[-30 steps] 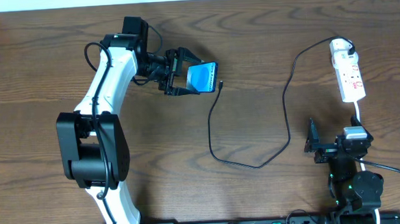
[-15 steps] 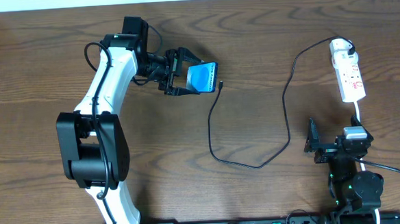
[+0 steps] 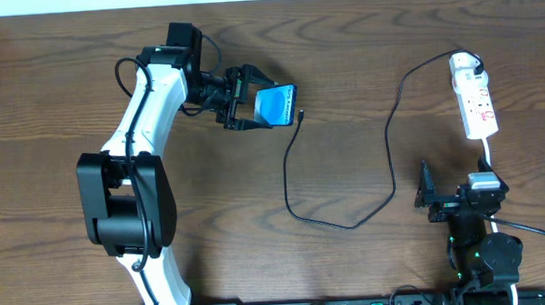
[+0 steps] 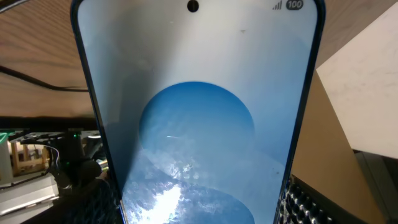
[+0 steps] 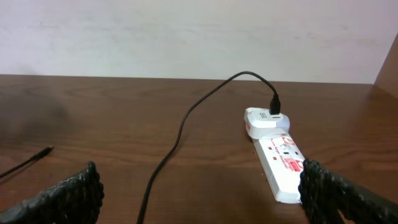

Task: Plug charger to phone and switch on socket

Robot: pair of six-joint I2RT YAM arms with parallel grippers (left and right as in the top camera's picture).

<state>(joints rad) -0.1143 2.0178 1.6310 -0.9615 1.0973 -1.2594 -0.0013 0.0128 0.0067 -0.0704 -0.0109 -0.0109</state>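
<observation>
The phone [image 3: 278, 105] is found toward the far middle of the table [image 3: 46, 108], between the fingers of the left gripper [image 3: 259, 104]. The jaws are held wide apart on its two long edges, a ribbed pad [image 4: 300, 200] lying against each side. In the left wrist view the lit blue screen faces the camera. The long axis runs in line with the gripper's reach, and the end with the camera hole points away from the wrist, toward the right of the table. No edge rests on the wood.

The charger [image 3: 391, 165] is laid out as a long black loop across the middle right of the table. Its white plug head [image 3: 465, 64] is seated in the far end of the socket [image 3: 478, 104]. Its small free plug [image 3: 302, 114] lies just beside the phone's right edge, pointing toward the far edge of the table. The two are not in contact.

The socket is placed near the right edge, its long axis running from far to near and slightly slanted. The white lead [image 3: 487, 151] leaves its near end.

The right gripper [image 3: 427, 199] is held raised at the near right, well apart from the phone. Its jaws are spread wide and nothing is held. In the right wrist view it is aimed along the table at the socket.
</observation>
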